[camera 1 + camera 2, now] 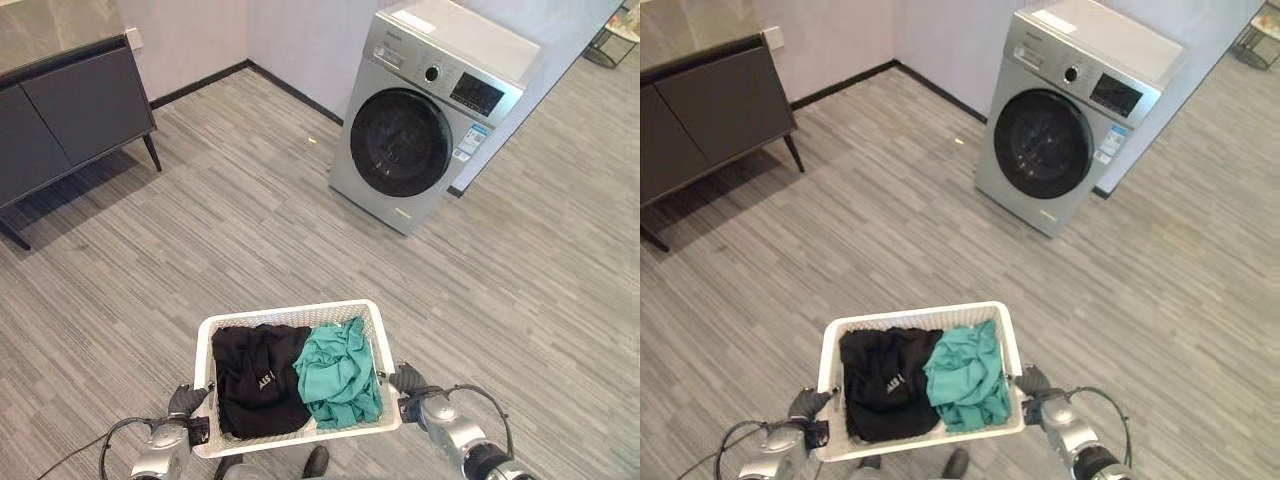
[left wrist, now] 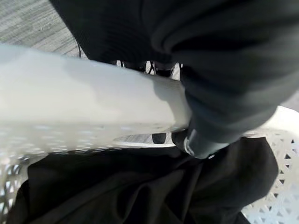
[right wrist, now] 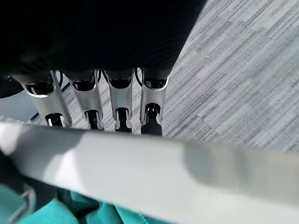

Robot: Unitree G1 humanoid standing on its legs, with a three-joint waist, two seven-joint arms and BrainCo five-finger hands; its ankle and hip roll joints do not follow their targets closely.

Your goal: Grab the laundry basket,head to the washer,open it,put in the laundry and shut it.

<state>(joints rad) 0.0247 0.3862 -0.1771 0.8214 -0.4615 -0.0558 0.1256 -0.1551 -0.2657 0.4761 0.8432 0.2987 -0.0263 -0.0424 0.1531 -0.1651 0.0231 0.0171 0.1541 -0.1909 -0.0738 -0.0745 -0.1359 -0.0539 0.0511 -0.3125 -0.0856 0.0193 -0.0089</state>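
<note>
Left eye view: laundry basket (image 1: pixel 384 335) hangs between left hand (image 1: pixel 186 400) and right hand (image 1: pixel 408 379).

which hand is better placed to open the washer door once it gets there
Probably the right hand: the washer stands ahead toward the robot's right. For now both it and the left hand are on the basket, so the basket likely goes down first.

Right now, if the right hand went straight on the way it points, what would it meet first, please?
The right hand points inward at the laundry basket, so it would meet the basket's side at once; its fingers seem to reach under the rim already.
</note>
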